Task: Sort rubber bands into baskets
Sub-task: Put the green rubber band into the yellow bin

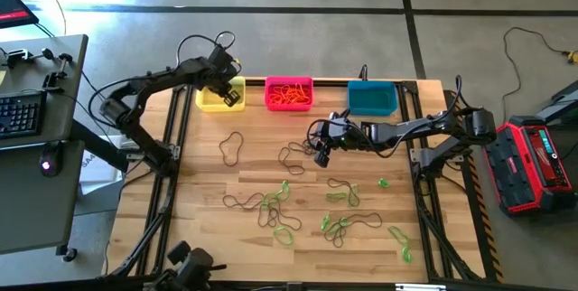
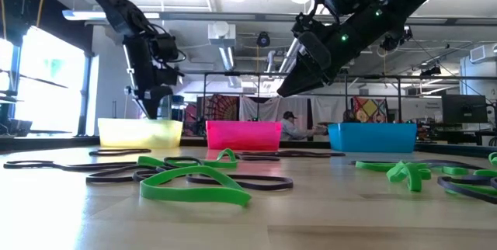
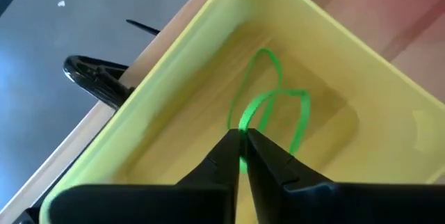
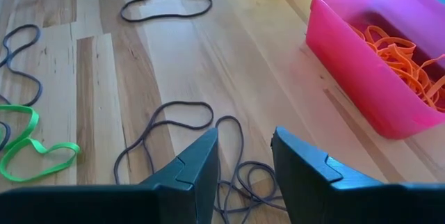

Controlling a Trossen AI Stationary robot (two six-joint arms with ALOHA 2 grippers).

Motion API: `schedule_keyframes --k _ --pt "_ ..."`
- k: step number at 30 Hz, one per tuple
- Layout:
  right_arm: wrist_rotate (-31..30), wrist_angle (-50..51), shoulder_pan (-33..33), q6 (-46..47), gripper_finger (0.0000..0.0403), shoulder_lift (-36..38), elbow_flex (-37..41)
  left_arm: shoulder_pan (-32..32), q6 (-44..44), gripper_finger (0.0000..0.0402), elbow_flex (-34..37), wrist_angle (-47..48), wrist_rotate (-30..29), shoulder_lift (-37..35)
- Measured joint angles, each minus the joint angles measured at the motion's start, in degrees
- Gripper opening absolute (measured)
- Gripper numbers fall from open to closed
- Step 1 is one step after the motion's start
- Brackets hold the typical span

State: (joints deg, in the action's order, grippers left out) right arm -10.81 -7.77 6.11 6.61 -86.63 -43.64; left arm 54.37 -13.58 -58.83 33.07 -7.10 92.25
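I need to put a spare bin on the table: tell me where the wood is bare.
Bare wood lies along the table's left edge, left of the dark loop, and in the strip below the teal basket. The green and dark rubber bands crowd the middle and near side.

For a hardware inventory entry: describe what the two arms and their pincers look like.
Both arms are dark, nearly black, built of slim jointed segments with black cables looped along them. The left pincer has two black, wedge-shaped fingers tapering to narrow tips. The right pincer has matching matte black fingers with stepped, angular inner edges. Small green lights dot the right arm's housing in the low view.
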Motion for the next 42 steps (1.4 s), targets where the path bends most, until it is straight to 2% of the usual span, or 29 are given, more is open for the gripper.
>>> schedule_keyframes --k 10,15,35,42 --pt "-2.77 0.35 0.00 2.49 0.0126 0.00 0.00 -0.63 0.06 0.0106 0.00 -1.19 0.43 -2.81" --pt "-2.67 0.49 0.00 2.43 0.0126 0.00 0.00 -2.15 1.42 0.0130 0.00 -3.61 0.58 -4.78" --pt "-1.99 2.98 -1.85 2.78 0.0126 0.00 0.00 -14.79 4.00 0.0133 0.02 -9.41 0.60 -7.46" --pt "-2.98 12.31 -4.01 6.74 0.0126 0.00 0.00 -21.39 4.37 0.0133 0.02 -18.29 2.19 -7.46"
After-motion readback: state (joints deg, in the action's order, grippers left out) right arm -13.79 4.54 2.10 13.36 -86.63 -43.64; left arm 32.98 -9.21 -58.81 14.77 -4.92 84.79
